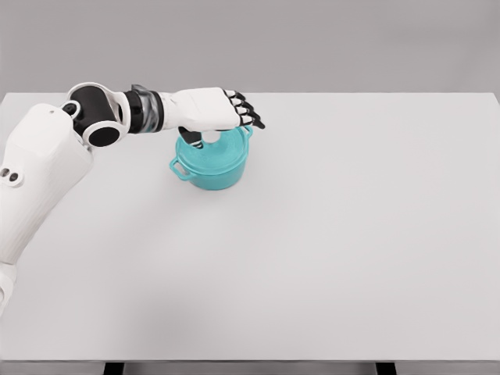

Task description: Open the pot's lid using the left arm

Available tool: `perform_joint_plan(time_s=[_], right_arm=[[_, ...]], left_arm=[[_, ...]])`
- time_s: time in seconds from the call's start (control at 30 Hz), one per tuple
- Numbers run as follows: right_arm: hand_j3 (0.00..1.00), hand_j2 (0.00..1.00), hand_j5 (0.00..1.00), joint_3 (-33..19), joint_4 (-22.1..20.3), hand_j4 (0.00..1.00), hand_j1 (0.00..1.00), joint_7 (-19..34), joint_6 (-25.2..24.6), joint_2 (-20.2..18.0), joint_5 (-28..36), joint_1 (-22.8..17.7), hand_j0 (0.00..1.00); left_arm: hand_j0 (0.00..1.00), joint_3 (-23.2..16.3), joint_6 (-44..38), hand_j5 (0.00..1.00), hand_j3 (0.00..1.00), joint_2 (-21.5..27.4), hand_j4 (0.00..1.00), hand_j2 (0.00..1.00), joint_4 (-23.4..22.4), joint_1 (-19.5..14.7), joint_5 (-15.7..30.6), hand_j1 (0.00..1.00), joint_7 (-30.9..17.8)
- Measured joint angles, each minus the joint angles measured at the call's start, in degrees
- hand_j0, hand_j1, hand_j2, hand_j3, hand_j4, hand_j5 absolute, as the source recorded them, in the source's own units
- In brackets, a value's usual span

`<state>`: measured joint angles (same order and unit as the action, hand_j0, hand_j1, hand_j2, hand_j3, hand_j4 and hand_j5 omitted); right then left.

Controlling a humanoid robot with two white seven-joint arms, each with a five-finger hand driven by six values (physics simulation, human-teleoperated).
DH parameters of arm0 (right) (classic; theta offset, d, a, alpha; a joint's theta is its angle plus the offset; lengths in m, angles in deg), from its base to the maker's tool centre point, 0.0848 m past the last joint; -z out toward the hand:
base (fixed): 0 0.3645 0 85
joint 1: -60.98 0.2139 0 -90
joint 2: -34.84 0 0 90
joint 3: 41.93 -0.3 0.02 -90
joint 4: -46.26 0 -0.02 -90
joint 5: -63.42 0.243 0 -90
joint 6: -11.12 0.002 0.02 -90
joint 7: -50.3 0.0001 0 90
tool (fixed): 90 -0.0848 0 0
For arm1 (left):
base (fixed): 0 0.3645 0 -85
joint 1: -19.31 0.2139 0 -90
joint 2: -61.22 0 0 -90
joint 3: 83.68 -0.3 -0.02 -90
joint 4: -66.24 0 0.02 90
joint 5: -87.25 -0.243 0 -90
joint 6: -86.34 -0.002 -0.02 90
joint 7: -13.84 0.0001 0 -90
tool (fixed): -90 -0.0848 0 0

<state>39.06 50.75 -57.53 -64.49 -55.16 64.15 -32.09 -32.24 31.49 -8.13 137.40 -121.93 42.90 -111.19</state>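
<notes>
The left arm (47, 168) comes in from the lower left, bends at the elbow and stretches across the white table (328, 250), and its left hand (215, 109) hangs directly over the teal pot (212, 162). The pot sits on the left half of the table, toward the far edge, with one side handle (180, 169) sticking out at its lower left and another just peeking out at the upper right beside the fingertips. The lid (219, 147) is on the pot, teal like the body, and the hand covers the back part of it. The palm faces down, the dark-tipped fingers (248, 113) reach out to the right past the pot's far rim, fairly straight and close together. The thumb dips down toward the middle of the lid, where something small and pale shows beneath the palm, probably the knob. Whether the hand really has hold of it, I cannot tell; the palm hides the contact.
</notes>
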Motion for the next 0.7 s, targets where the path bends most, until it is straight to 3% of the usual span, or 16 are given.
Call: perform_joint_plan(time_s=[0.7], right_arm=[[1.00, 1.00, 1.00, -0.01, 0.00, 1.00, 1.00, 0.00, 0.00, 0.00, 0.01, 0.00, 1.00]], left_arm=[[0.98, -0.17, 0.00, 0.98, 0.98, 1.15, 0.98, 0.98, 1.02, 0.18, -0.55, 0.98, 0.00]])
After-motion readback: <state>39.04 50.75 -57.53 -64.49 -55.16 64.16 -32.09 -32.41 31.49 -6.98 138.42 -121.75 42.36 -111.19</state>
